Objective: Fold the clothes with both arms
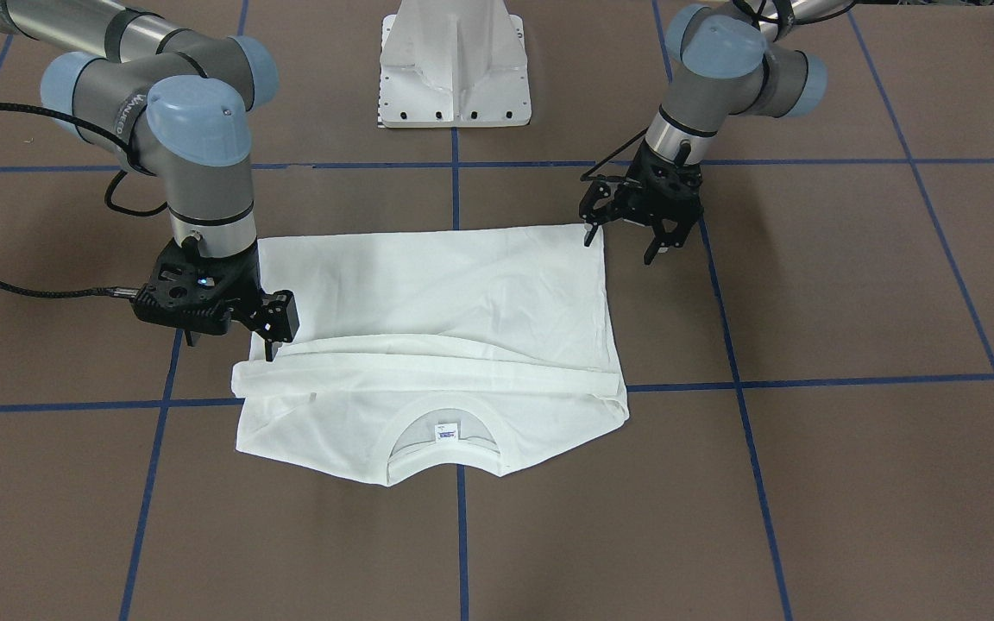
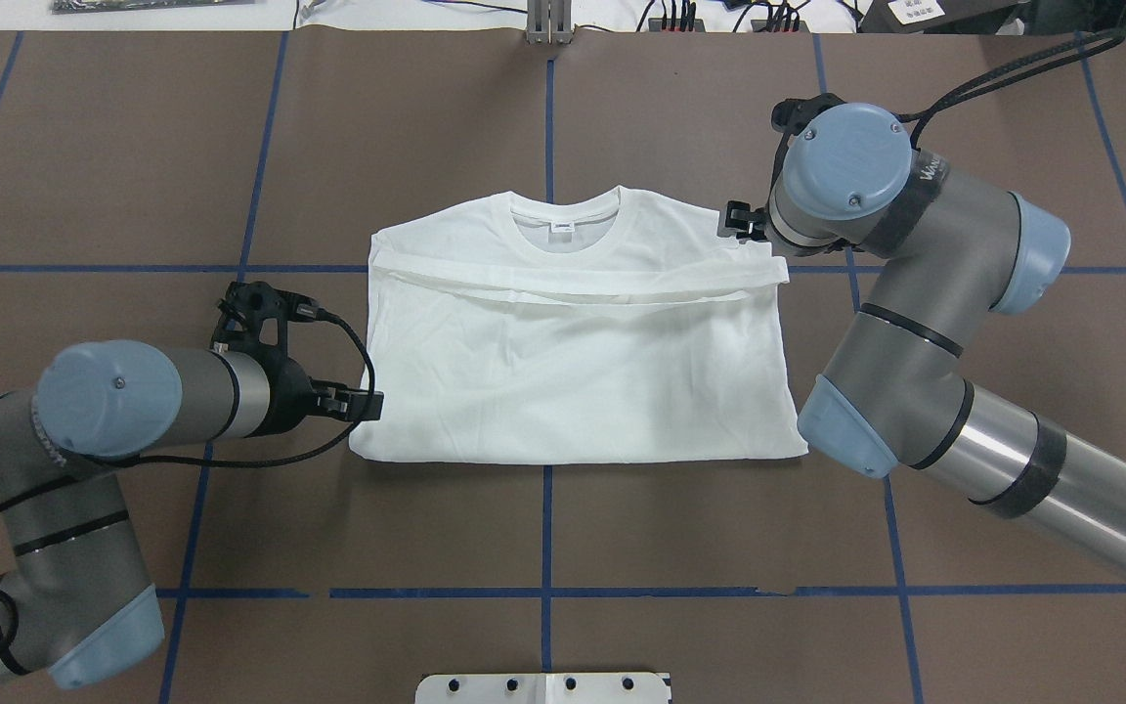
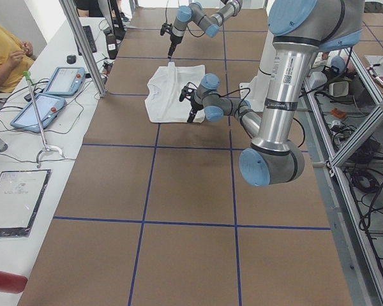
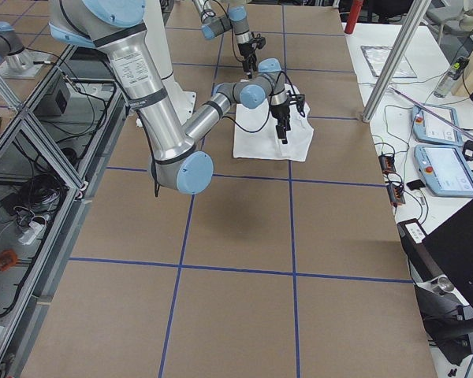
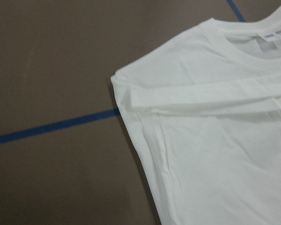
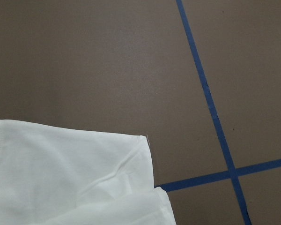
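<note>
The white T-shirt [image 1: 462, 293] lies flat on the brown table. Its sleeves are folded across the chest, and its collar [image 1: 445, 453] and blue neck label [image 2: 560, 228] are on the far side from the robot. No black print shows. My left gripper [image 1: 620, 244] is open and empty, with one finger at the hem corner; in the overhead view it [image 2: 363, 403] is at the shirt's near left corner. My right gripper [image 1: 229, 343] is open, with one finger at the end of the folded sleeve band by the shoulder [image 2: 739, 223]. The wrist views show cloth and the taped table.
Blue tape lines [image 1: 456, 185] cross the brown table. The white pedestal base [image 1: 456, 69] stands behind the shirt. Tablets [image 3: 51, 92] and an operator [image 3: 3, 51] are at a side bench beyond the table's far edge.
</note>
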`<control>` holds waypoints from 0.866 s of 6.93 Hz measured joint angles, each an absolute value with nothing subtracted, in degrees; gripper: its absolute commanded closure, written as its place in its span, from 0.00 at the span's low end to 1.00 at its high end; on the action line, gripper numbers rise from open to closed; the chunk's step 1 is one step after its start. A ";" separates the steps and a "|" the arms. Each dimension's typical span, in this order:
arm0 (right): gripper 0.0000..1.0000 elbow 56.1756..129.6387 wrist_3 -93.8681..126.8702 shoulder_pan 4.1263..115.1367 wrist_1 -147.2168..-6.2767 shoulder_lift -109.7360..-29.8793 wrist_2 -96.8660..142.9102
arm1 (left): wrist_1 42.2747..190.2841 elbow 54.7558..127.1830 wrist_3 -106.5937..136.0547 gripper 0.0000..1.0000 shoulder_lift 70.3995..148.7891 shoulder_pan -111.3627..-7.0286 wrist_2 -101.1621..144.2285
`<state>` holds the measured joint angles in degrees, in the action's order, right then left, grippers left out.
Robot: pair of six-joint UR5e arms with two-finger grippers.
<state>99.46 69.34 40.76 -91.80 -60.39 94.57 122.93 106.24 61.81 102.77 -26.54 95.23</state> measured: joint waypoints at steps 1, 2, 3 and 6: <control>0.00 99.46 69.34 40.73 -91.77 -60.43 94.49 | 123.30 106.16 64.33 0.57 102.64 -24.42 93.82; 0.00 99.47 69.36 40.68 -91.76 -60.45 94.41 | 123.43 106.09 65.85 0.84 102.66 -23.09 93.17; 0.00 99.48 69.45 40.59 -91.76 -60.47 94.33 | 123.47 106.07 66.73 1.00 102.70 -22.06 92.95; 0.00 99.55 69.76 40.31 -91.76 -60.47 94.23 | 123.47 106.57 68.01 1.00 102.49 -20.85 92.68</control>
<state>99.55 69.76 40.31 -91.76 -60.47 94.23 123.47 106.57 68.01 102.49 -20.85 92.68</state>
